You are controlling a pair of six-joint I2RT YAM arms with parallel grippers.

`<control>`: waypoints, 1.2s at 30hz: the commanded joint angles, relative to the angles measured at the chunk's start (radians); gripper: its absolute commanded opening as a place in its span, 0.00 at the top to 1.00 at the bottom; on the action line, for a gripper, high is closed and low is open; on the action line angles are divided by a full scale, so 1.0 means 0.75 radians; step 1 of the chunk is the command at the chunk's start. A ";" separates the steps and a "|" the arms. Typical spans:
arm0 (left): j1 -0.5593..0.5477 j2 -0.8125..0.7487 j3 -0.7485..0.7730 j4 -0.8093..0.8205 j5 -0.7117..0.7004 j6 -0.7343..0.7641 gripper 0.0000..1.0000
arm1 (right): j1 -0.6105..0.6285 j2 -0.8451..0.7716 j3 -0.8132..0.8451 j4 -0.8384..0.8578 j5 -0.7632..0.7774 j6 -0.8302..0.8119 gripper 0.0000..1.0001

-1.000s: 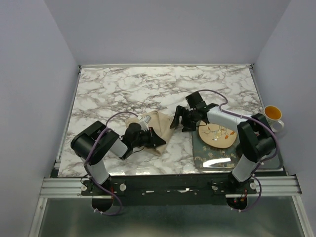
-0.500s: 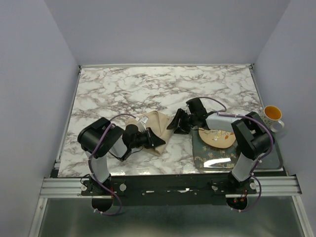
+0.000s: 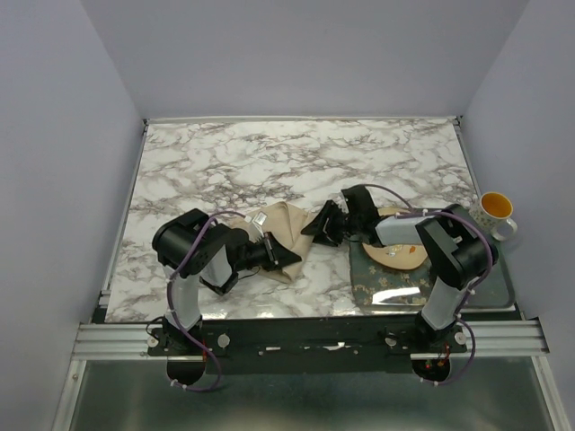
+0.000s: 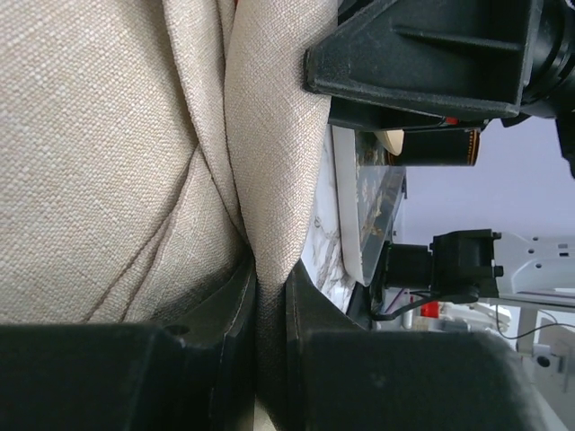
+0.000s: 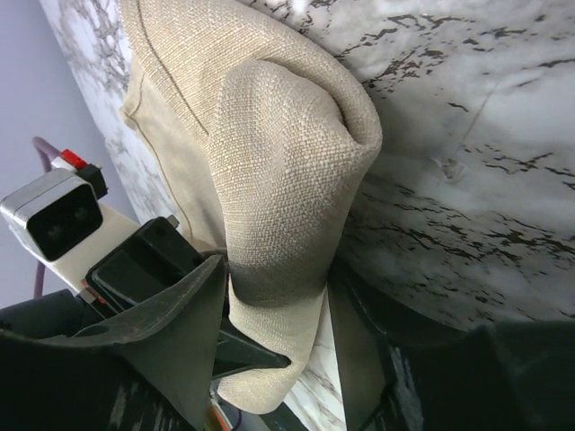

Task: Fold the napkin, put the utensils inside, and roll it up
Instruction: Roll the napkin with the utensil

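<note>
Lying bunched in the middle of the table (image 3: 269,162), the napkin (image 3: 286,224) sits between the two arms, with its length going roughly left to right. The left gripper (image 4: 269,278) is pinched closed on a fold at the near edge. The right gripper (image 5: 274,274) has its fingers on both sides of the rolled right end, still closing on it, so neither arm is nearer.

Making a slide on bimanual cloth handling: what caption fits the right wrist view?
The right gripper closes in on a bunched fold of the napkin over the marble table.
</note>
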 commanded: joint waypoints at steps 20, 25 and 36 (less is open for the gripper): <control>0.021 0.216 -0.022 0.390 0.105 -0.278 1.00 | 0.031 0.102 -0.123 0.273 0.032 0.104 0.81; 0.021 0.163 -0.020 0.309 0.103 -0.238 1.00 | 0.033 0.087 -0.092 0.211 0.049 0.086 0.99; 0.023 -0.373 0.108 -0.838 -0.080 0.387 0.43 | 0.031 0.020 -0.002 -0.044 0.102 -0.047 0.99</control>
